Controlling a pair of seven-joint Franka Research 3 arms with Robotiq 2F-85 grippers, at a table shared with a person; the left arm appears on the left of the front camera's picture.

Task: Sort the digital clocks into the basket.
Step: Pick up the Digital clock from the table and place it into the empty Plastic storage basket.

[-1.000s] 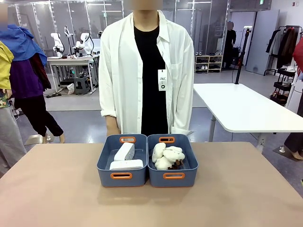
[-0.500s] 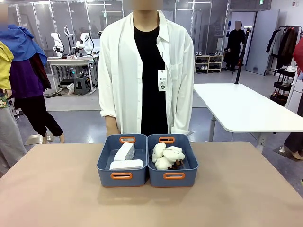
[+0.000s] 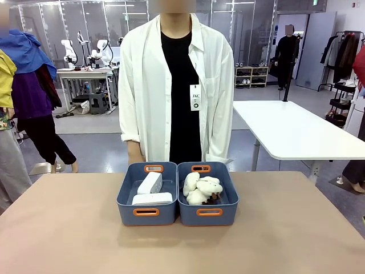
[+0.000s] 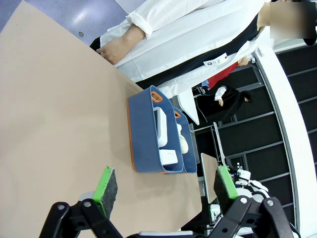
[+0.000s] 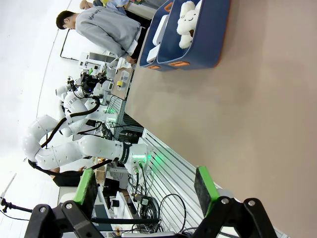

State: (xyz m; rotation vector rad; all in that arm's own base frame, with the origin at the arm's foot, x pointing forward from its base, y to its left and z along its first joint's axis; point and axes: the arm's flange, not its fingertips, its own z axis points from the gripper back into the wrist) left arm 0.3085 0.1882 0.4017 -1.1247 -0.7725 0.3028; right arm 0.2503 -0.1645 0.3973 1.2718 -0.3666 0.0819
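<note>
Nearest the wrist cameras, the left gripper [image 4: 163, 188] hangs above bare desk [image 3: 63, 228] with its fingers spread wide and nothing between the green pads; the right gripper [image 5: 146, 188] is likewise wide apart and empty, also over open desk. Farther out, at the middle of the desk, two blue bins stand side by side and touching. The basket [image 3: 147, 212] on the robot's left holds both digital clocks [image 3: 151, 191]: one lies flat near the front wall, the other leans tilted behind it. The neighbouring bin [image 3: 209, 212] holds the plush toys [image 3: 201, 188]. Beyond them a person in a white shirt [image 3: 142, 85] stands at the far edge, one hand [image 4: 115, 48] resting near the desk's rim. The sorting looks complete, so the main risk is a needless reach: an arm coming back could nudge the basket, topple the leaning clock, or swing toward the person's hand close behind the bins.
</note>
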